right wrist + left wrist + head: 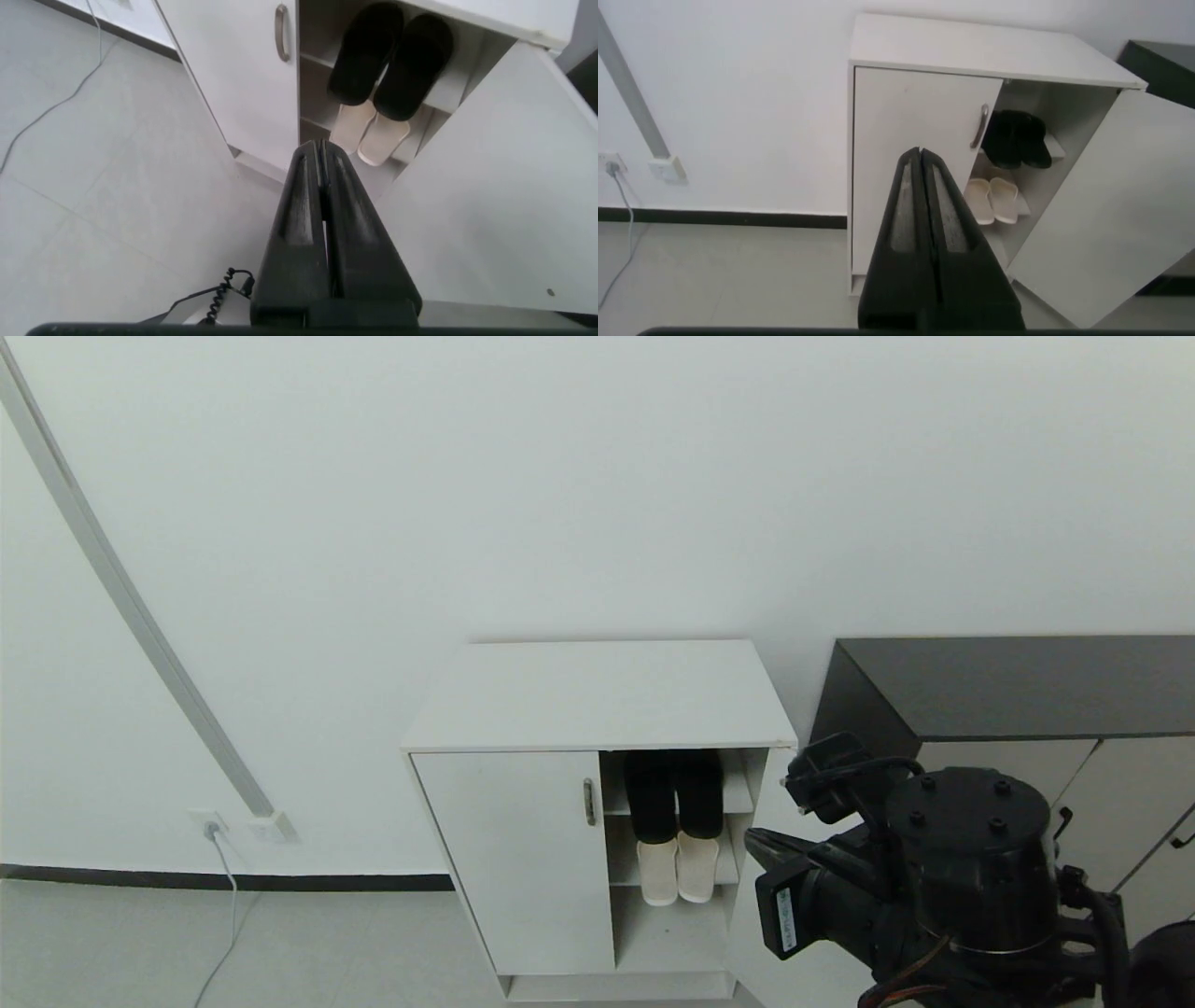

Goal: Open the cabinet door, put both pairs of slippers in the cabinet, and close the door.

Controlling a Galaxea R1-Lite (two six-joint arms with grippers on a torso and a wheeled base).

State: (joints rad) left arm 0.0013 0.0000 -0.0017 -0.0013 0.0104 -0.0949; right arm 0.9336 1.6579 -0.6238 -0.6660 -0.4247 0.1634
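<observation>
**Slippers are in, just the door left to shut**

Both sets of fingers are pressed together with nothing in them. The left gripper [921, 154] hangs out in front of the cabinet [597, 695], and the right gripper [322, 147] hangs over the floor, just before the open side. Past them, the black slippers [388, 61] sit on the upper shelf and the white slippers [372, 131] on the shelf below.

So I'd say we're on the last step. The next move calls for getting an arm round to the far face of the open door [486, 187] and pushing it home.

The wrist views give you the door's broad face swung wide. The head view has it partly hidden behind the right arm. It also adds the dark sideboard [1018, 686] near the cabinet, so room on that side looks tight-ish.
</observation>
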